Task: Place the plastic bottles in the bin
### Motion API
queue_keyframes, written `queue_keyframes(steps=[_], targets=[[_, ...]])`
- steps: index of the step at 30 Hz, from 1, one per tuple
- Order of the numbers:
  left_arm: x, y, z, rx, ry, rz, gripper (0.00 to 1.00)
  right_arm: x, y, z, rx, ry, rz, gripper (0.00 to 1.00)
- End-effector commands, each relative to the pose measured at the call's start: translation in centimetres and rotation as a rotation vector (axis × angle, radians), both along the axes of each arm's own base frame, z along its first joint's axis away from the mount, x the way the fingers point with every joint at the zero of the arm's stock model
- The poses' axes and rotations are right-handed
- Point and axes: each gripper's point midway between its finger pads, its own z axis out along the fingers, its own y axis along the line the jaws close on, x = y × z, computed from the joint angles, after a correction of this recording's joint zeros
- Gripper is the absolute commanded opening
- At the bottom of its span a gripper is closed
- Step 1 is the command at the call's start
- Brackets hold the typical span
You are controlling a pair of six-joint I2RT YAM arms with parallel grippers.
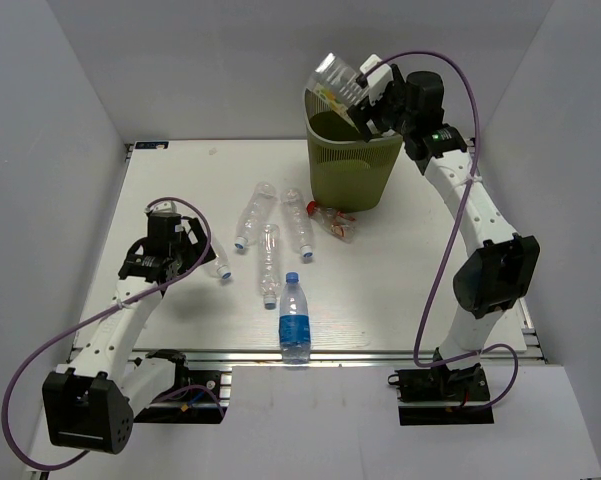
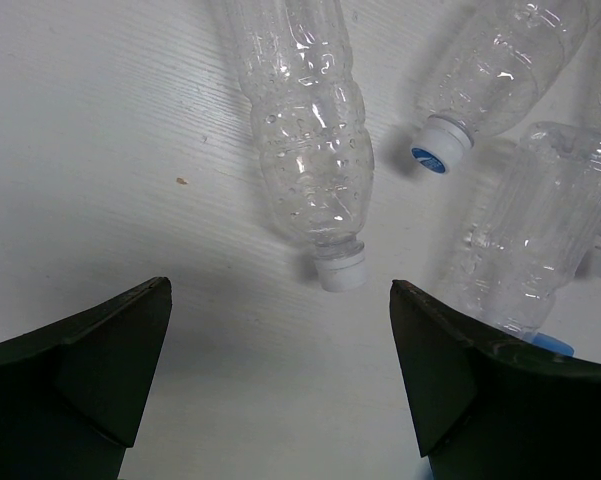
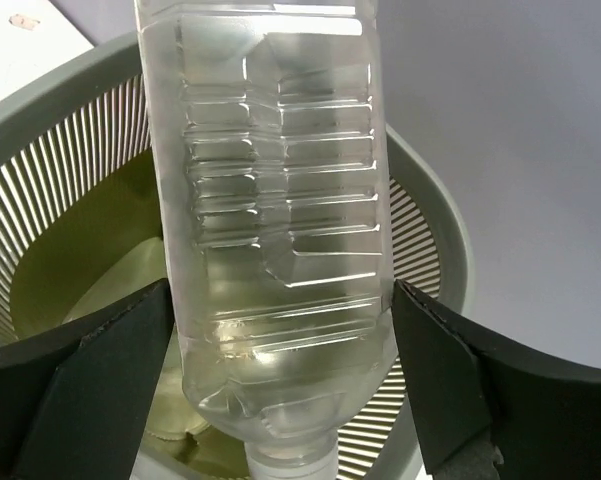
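My right gripper [image 1: 365, 95] is shut on a wide clear plastic bottle [image 3: 275, 200], which hangs neck-down over the mouth of the olive-green bin [image 1: 352, 170]; both fingers press its ribbed sides. Several more plastic bottles lie on the white table: two clear ones [image 1: 255, 213] [image 1: 298, 222], another [image 1: 270, 263], a blue-capped one with a blue label [image 1: 295, 318] near the front edge, and a crushed red-capped one [image 1: 332, 220] beside the bin. My left gripper [image 2: 280, 330] hovers open, low over the table, just short of a white-capped clear bottle [image 2: 310, 140].
The bin's slatted wall and grey rim [image 3: 60, 90] ring the held bottle from below. In the left wrist view, a blue-capped bottle [image 2: 490, 70] and another clear one [image 2: 535, 230] lie close to the right finger. Grey walls enclose the table on three sides.
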Motion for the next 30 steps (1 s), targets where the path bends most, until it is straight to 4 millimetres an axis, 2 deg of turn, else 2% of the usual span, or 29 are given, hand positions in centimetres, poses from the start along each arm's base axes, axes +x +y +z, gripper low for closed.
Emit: queue_keyframes(steps=[1,4,5,6,7,8,9,10,13,14,15,16,17,18,19,20,21,22,29,30], targets=[[0.5,-0.5,1.7,-0.013,-0.064,-0.021,1.0,-1.1,-0.8,4.3,0.032,-0.104,-0.003,0.9],[0.5,-0.6,1.7,-0.02,-0.064,-0.028,1.0,-1.5,-0.8,4.6,0.053,-0.116,-0.004,0.9],[0.5,-0.6,1.7,-0.02,-0.064,-0.028,1.0,-1.7,-0.8,4.6,0.06,-0.105,0.004,0.68],[0.5,-0.6,1.7,-0.02,-0.064,-0.028,1.0,-1.8,-0.8,5.0,0.062,-0.111,0.013,0.3],[0.5,-0.6,1.7,-0.013,-0.063,-0.034,1.0,-1.6,-0.8,4.8,0.067,-0.106,0.003,0.04],[0.5,-0.6,1.7,-0.013,-0.063,-0.034,1.0,-1.8,-0.8,5.2,0.078,-0.109,-0.001,0.14],[0.5,-0.6,1.7,-0.013,-0.063,-0.034,1.0,-1.8,-0.8,5.2,0.079,-0.108,-0.003,0.55],[0.3,-0.7,1.3,-0.018,-0.053,-0.041,1.0,-1.7,-0.9,5.0,0.074,-0.103,-0.007,0.9],[0.3,-0.7,1.3,-0.018,-0.053,-0.041,1.0,-1.7,-1.1,5.2,0.062,-0.104,-0.015,0.9],[0.3,-0.7,1.3,-0.018,-0.053,-0.041,1.0,-1.6,-1.3,4.6,0.058,-0.098,-0.02,0.9],[0.2,-0.9,1.3,-0.025,-0.053,-0.047,1.0,-1.8,-1.3,4.7,0.06,-0.1,-0.023,0.86],[0.4,-0.9,1.4,-0.026,-0.062,-0.047,1.0,-2.0,-1.1,5.0,0.063,-0.109,-0.017,0.86],[0.4,-0.9,1.4,-0.026,-0.062,-0.047,1.0,-2.0,-1.2,4.8,0.066,-0.104,-0.017,0.79],[0.4,-0.9,1.4,-0.026,-0.062,-0.047,1.0,-2.2,-1.1,4.8,0.062,-0.101,-0.012,0.24],[0.4,-0.9,1.4,-0.026,-0.062,-0.047,1.0,-2.1,-1.3,4.8,0.067,-0.098,-0.022,0.11],[0.4,-1.1,1.4,-0.032,-0.061,-0.054,1.0,-2.2,-1.3,5.2,0.071,-0.097,-0.018,0.13],[0.4,-1.1,1.4,-0.032,-0.061,-0.054,1.0,-2.0,-1.4,5.0,0.071,-0.092,-0.023,0.78],[0.4,-1.1,1.7,-0.033,-0.07,-0.054,1.0,-2.1,-1.3,5.0,0.073,-0.087,-0.025,0.9],[0.4,-1.0,1.7,-0.027,-0.07,-0.06,1.0,-1.6,-2.2,4.6,0.037,-0.062,-0.085,0.9],[0.4,-1.0,1.7,-0.027,-0.07,-0.06,1.0,-1.4,-2.6,4.4,0.032,-0.058,-0.093,0.84]])
